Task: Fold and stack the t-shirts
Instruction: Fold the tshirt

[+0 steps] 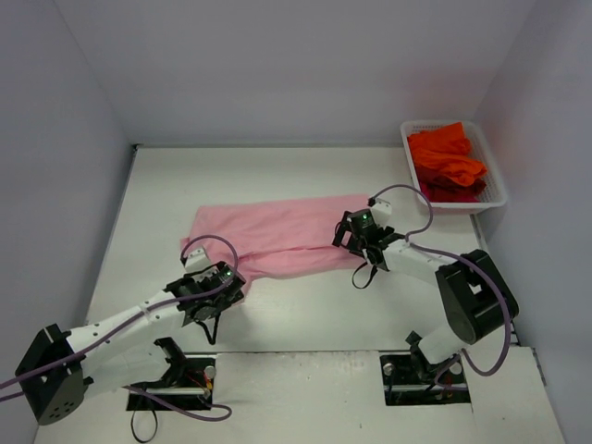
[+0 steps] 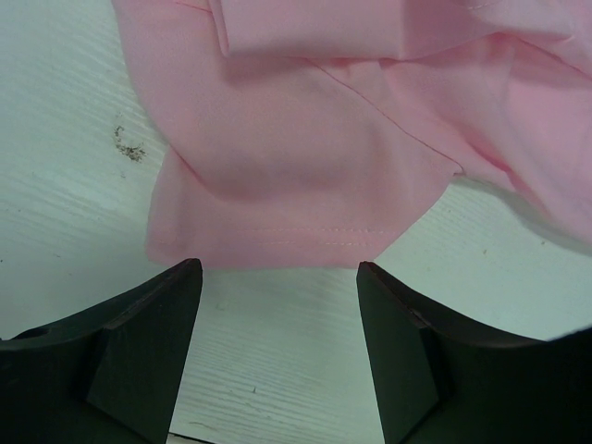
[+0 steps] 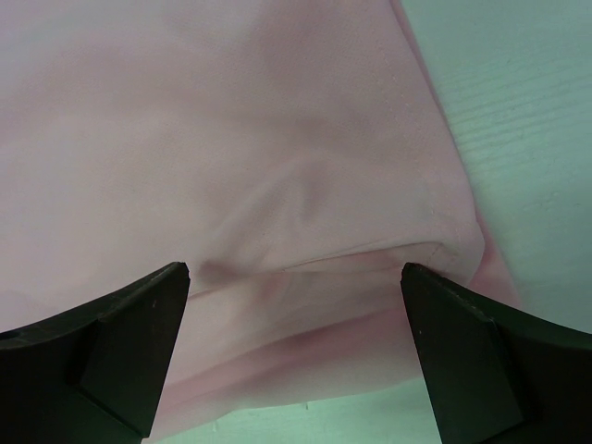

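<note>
A light pink t-shirt [image 1: 277, 236] lies spread and partly folded across the middle of the table. My left gripper [image 1: 222, 277] sits at its near left corner and is open. In the left wrist view the pink hem [image 2: 277, 185] lies just beyond the gripper [image 2: 279, 268], with bare table between the fingers [image 2: 139, 342]. My right gripper [image 1: 350, 231] hovers over the shirt's right end, wide open. In the right wrist view the layered pink cloth [image 3: 277, 185] lies under the gripper [image 3: 294, 270]. It holds nothing. Bright orange-red t-shirts [image 1: 447, 159] are bunched in the basket.
A white mesh basket [image 1: 500, 190] stands at the back right corner against the wall. White walls close in the table on the left, back and right. A few dark specks [image 2: 129, 146] mark the table left of the pink hem.
</note>
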### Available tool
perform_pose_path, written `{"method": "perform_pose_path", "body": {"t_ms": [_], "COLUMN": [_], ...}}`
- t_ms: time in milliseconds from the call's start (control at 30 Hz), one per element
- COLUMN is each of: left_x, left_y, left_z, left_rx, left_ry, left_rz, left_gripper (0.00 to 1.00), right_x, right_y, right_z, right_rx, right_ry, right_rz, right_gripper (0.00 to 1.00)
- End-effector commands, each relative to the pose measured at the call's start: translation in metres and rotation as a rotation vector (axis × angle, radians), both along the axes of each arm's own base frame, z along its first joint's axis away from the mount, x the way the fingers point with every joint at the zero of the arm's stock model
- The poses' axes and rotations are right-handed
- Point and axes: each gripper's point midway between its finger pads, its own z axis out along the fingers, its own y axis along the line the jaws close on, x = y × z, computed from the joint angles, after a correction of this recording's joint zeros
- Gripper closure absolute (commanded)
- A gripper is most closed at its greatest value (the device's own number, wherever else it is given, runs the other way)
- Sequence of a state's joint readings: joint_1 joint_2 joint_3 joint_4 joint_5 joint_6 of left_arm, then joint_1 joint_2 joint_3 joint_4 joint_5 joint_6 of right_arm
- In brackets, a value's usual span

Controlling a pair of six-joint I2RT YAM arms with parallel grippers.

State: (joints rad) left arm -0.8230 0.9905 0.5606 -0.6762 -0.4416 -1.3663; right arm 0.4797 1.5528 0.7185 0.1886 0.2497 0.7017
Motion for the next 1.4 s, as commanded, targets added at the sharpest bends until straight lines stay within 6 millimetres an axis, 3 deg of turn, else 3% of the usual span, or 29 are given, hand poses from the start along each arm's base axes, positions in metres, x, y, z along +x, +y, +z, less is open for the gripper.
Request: {"method": "perform_pose_path", "body": {"t_ms": [0,400,1367], "left_x": [0.013,0.021,0.017], "left_y": [-0.005,-0.018,-0.021], "left_z": [0.008,-0.005,-0.025], "left_rx": [0.001,-0.008,-0.014], "left_ry": [-0.042,-0.031,0.003], "left_rz": [0.018,0.001,-0.002], "left_gripper": [0.36,0.36,0.36], "right_x": [0.011,0.010,-0.008], "right_y": [0.000,0.000,-0.007], "right_z": [0.027,0.040,0.025], "right_rx": [0.032,0.048,0.059], "right_ry": [-0.088,-0.113,-0.079], "right_rz": [-0.011,-0.009,-0.030], "right_gripper": [0.04,0.04,0.04]}}
